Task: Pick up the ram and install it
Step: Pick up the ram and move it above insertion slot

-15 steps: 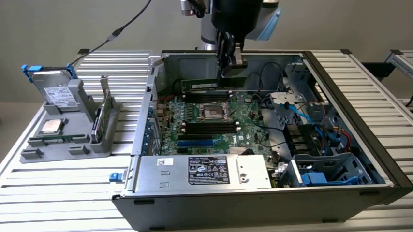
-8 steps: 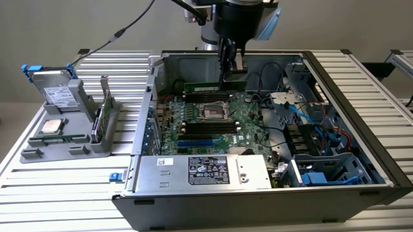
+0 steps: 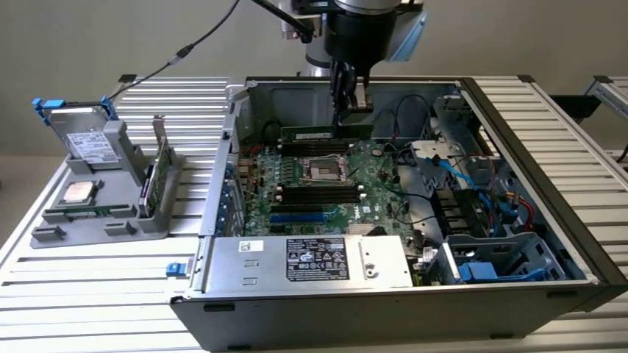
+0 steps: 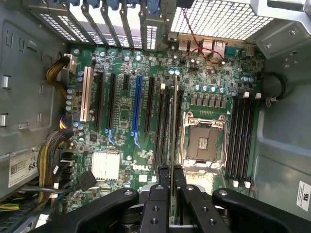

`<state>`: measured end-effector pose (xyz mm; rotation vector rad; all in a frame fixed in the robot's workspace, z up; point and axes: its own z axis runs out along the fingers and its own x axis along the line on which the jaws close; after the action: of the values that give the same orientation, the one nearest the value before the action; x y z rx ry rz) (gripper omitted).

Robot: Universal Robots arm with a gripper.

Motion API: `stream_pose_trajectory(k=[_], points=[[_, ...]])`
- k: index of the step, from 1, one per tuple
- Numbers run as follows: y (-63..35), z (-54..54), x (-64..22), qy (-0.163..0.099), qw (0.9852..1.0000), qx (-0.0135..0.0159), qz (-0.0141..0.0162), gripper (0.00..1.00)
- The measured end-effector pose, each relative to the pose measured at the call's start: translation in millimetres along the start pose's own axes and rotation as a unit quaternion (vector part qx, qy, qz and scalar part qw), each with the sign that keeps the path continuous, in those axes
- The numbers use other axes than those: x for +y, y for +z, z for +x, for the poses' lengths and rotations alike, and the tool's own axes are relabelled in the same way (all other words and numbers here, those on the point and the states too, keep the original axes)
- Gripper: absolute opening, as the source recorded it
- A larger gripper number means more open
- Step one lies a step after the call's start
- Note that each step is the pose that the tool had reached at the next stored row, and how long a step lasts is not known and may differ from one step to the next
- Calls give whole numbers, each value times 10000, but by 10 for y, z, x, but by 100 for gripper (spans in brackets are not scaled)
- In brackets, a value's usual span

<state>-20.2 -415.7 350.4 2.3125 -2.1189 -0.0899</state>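
When this moment was recorded, your tool (image 3: 343,121) hung over the open computer case (image 3: 294,103) and pinched the ram (image 3: 326,134) between its two fingers, closed on the thin board from both faces. In the exterior view the ram lay level, long edge down, and the tool held it near the middle of its upper edge. It was just above the black memory slots (image 3: 314,149) at twelve o'clock from the processor socket (image 3: 324,170). You could not tell whether its lower edge touched a slot or hung a little apart from it.

In the wrist view you saw the ram (image 4: 173,126) edge-on, as one thin line coming out from between the fingers (image 4: 179,175) of the tool (image 4: 171,175). It ran along the black slots (image 4: 163,131) beside the socket (image 4: 203,141), over the green motherboard (image 4: 121,73). A second group of slots (image 4: 240,136) lay on the other side of the socket.

The case lay on its side on the slatted metal table (image 3: 98,294). Its power supply (image 3: 304,261), with a black label, was at six o'clock from the socket. At nine o'clock from the case, well apart from it, a grey holder (image 3: 98,220) stood on the table. It carried a hard drive (image 3: 88,143), a processor chip (image 3: 79,193) and an upright green card (image 3: 157,176).
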Motion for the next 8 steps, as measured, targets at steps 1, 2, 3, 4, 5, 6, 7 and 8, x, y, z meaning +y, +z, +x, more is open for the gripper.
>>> stream_pose_trajectory(k=[1, 2, 3, 4, 5, 6, 7, 8], points=[[9, 0, -1, 15, 10000, 15, -1, 14], [17, 0, -1, 42, 10000, 31, -1, 14], [25, 0, -1, 73, 10000, 45, -1, 14], [33, 0, -1, 109, 9999, 58, -2, 14], [40, 1, -2, 149, 9999, 69, -2, 14], [47, 1, -2, 193, 9998, 75, -1, 14], [55, 1, -3, 238, 9997, 81, 0, 14], [63, 1, -3, 284, 9996, 85, 2, 14]])
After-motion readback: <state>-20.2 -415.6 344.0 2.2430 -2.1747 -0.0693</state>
